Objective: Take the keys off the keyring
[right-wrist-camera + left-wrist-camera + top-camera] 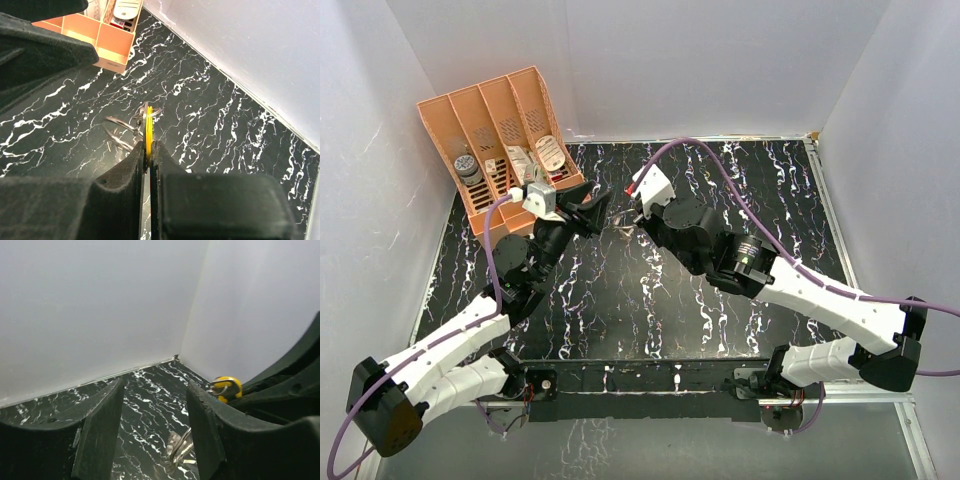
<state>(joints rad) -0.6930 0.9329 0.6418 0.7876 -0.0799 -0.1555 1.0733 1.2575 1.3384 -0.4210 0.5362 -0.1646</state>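
Right wrist view: the right claw [148, 150] is pinched nearly shut on the thin edge of the yellow key [148, 124]. The keyring [120, 134] trails off to one side of it as fine silver wire, above a black marbled surface [225, 125]. The wire does not touch the surface. The black key cannot be made out in any view.

In the left wrist view, the left claw [156, 405] stands wide with nothing between its fingers. The keyring hangs low beside its right finger [205, 435] rather than in the gap, and the yellow key sits just beyond that finger.

From above, both claws meet close together near the middle of the surface, with an orange sorting box [490, 120] well behind the left one.

Likely trouble from here:
- The left claw may close on air, because the wire lies outside its gap and is very thin.
- The yellow key is gripped only by its edge (a small, smooth hold), so a tug on the ring could twist it loose and drop everything.
- The claws are so close that a small sideways move could knock them together.
- A dropped ring would be hard to find against the white-veined pattern.
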